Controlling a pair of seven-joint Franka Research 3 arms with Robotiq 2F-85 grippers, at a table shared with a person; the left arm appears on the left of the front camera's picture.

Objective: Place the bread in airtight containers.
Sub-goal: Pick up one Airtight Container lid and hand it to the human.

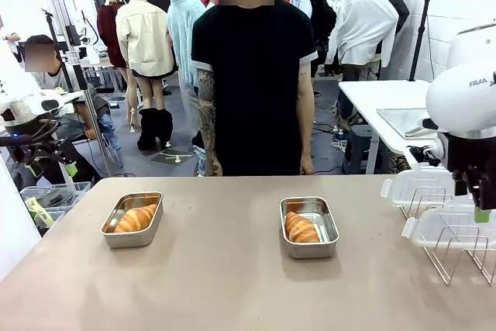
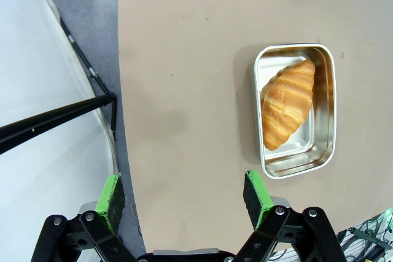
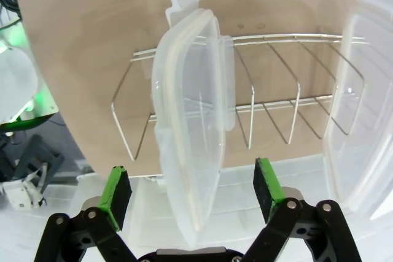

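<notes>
Two open steel airtight containers stand on the tan table, each with one golden croissant lying in it: the left tin point(image 1: 111, 235) with its bread point(image 1: 136, 218), the right tin point(image 1: 328, 232) with its bread point(image 1: 301, 228). My left gripper point(image 1: 53, 168) hovers open off the table's left edge; from its wrist, the left gripper point(image 2: 184, 191) looks down on the left tin point(image 2: 325, 151) and croissant point(image 2: 287, 104), ahead and to the right. My right gripper point(image 1: 477, 199) is open over the rack. In its wrist view the right gripper point(image 3: 191, 188) straddles an upright translucent lid point(image 3: 190, 108) without touching it.
A wire rack point(image 1: 457, 257) at the table's right edge holds two lids point(image 1: 415, 190), point(image 1: 453, 230) on edge; the second lid point(image 3: 362, 90) and rack wires point(image 3: 270, 108) are close to my right gripper. A person stands at the far side, arms down. Bare tabletop lies between the tins.
</notes>
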